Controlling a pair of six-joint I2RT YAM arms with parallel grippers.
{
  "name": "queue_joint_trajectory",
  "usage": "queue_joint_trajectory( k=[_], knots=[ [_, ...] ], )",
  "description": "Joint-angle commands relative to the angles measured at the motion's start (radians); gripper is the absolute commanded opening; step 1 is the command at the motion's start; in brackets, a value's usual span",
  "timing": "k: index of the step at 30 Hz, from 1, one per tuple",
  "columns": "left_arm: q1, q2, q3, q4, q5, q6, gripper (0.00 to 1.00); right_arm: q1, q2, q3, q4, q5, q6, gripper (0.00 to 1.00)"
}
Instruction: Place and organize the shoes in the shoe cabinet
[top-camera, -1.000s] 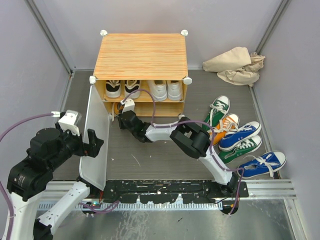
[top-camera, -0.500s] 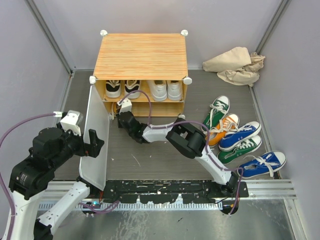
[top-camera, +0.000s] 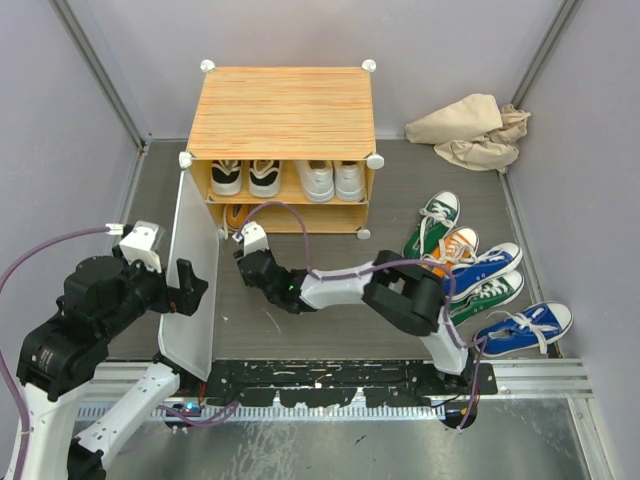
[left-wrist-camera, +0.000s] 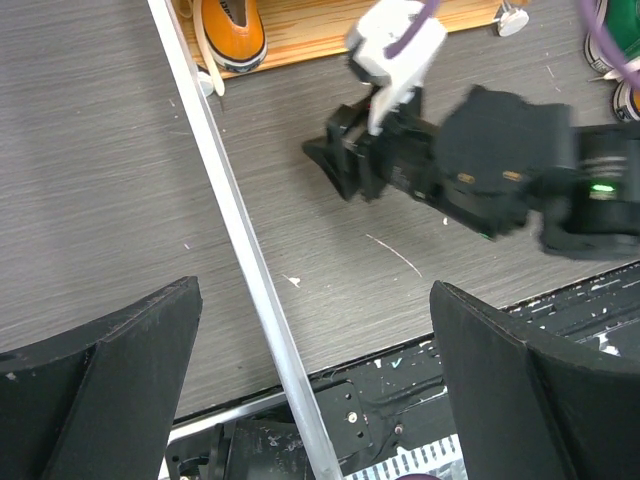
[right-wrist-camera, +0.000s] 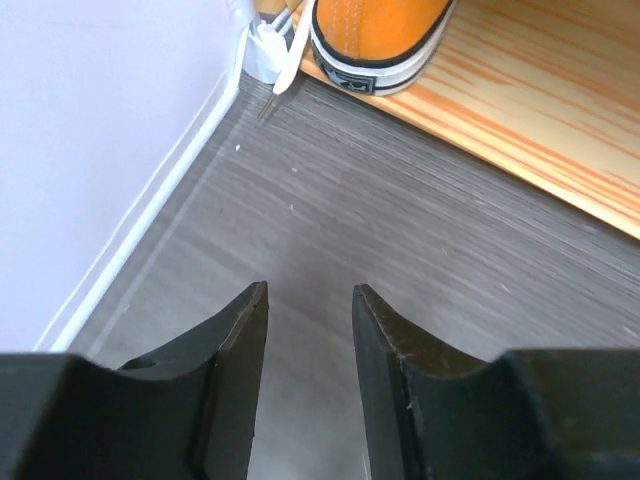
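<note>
Shoes are going in one by one, and you have just delivered one: the orange sneaker (top-camera: 236, 213) now sits alone at the left end of the shoe cabinet's (top-camera: 283, 110) lower shelf, heel outward, a lace trailing over the shelf edge; the right gripper (right-wrist-camera: 308, 295), which was reaching into that shelf a second ago, has backed out onto the bare floor below it in the top view; its fingers stand slightly apart with nothing between them, so the release looks complete. Your left gripper (left-wrist-camera: 312, 290) is spread wide, straddling the edge of the white door (top-camera: 195, 270) at the left of the frame and keeping it swung open; it is not clamped on the panel. Black-and-white sneakers (top-camera: 245, 177) and white sneakers (top-camera: 333, 180) fill the upper shelf. At the right of the frame the second orange sneaker (top-camera: 452, 250) lies among the green and blue ones; I judge it your next pick, to complete the pair.
</note>
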Motion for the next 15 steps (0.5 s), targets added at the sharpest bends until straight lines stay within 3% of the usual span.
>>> queue_joint_trajectory(
  k=[1, 6, 8, 12, 15],
  knots=[
    [-0.003, -0.010, 0.031, 0.012, 0.006, 0.005, 0.98, 0.016, -0.294, -0.047, -0.305, 0.178, 0.106, 0.47],
    [-0.003, -0.025, 0.025, 0.012, 0.022, 0.002, 0.98, -0.008, -0.445, -0.042, -0.980, 0.371, 0.382, 0.69],
    [-0.004, -0.031, 0.027, 0.010, 0.024, 0.001, 0.98, -0.031, -0.499, -0.049, -1.190, 0.393, 0.523, 0.71],
    [-0.004, -0.036, 0.042, -0.002, 0.030, 0.002, 0.98, -0.099, -0.623, -0.129, -1.445, 0.374, 0.765, 0.81],
    [-0.007, -0.041, 0.046, -0.006, 0.030, 0.001, 0.98, -0.199, -0.745, -0.241, -1.477, 0.301, 0.807, 0.82]
  ],
)
